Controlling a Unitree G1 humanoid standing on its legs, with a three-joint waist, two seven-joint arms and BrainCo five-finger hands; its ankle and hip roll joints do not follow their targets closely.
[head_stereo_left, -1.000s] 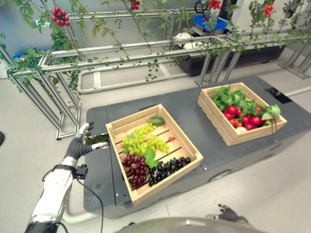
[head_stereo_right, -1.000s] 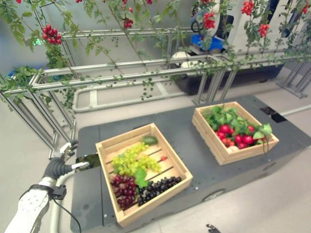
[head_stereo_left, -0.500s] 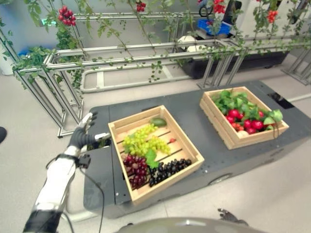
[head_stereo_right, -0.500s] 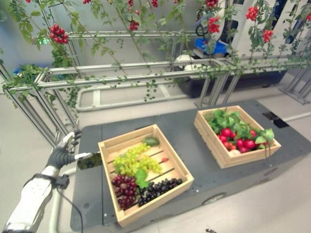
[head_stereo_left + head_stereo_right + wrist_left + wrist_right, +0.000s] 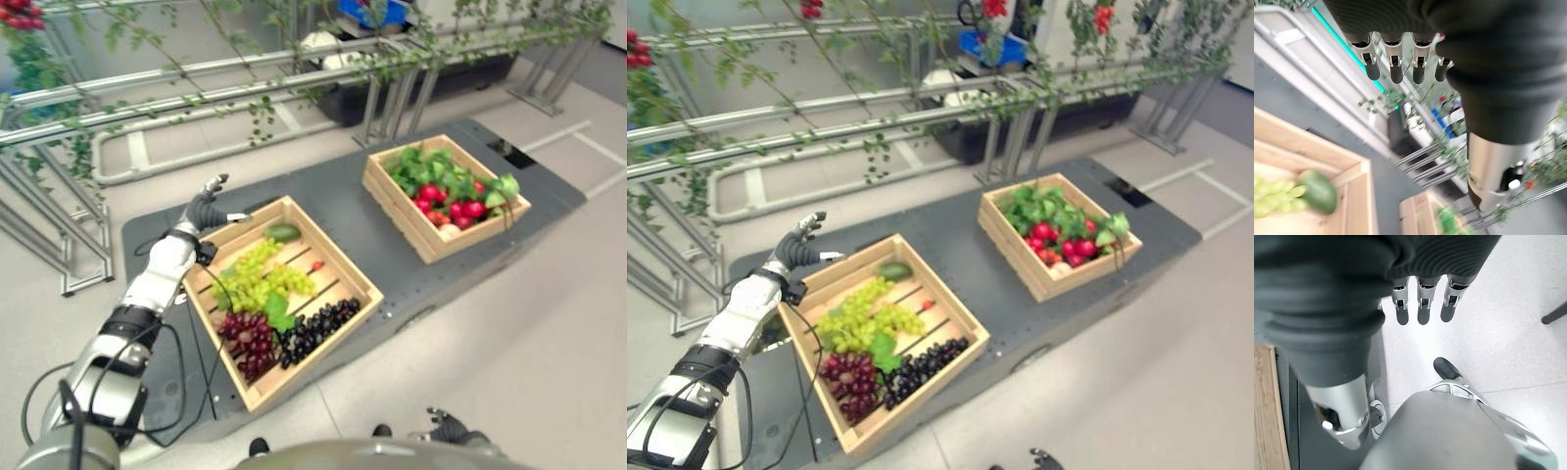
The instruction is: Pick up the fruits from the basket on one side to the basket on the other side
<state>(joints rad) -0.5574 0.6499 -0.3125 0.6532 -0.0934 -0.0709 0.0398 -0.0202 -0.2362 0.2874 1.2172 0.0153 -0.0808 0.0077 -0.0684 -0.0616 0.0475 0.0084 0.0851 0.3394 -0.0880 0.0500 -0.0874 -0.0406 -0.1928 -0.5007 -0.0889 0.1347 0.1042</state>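
A wooden crate (image 5: pixel 323 354) on the near left of the platform holds green grapes (image 5: pixel 257 279), purple grapes (image 5: pixel 245 338), black grapes (image 5: pixel 313 328), a green fruit (image 5: pixel 283 233) and a small red fruit (image 5: pixel 316 265). A second crate (image 5: pixel 478 233) to the far right holds red fruits (image 5: pixel 446 206) under green leaves. My left hand (image 5: pixel 206 208) hovers open over the near crate's far-left rim, fingers spread and empty. In the left wrist view its straight fingers (image 5: pixel 1393 63) stand above the green fruit (image 5: pixel 1317 191). My right hand (image 5: pixel 1422 308) hangs open and empty at my side, low above the floor.
Both crates rest on a dark grey platform (image 5: pixel 343 211). Behind it runs a metal frame (image 5: pixel 196 88) hung with green vines and red berry clusters (image 5: pixel 20 15). Pale floor lies to the right and in front.
The camera has shifted. My left hand has swung from beside the near crate's left corner up and over its far-left rim.
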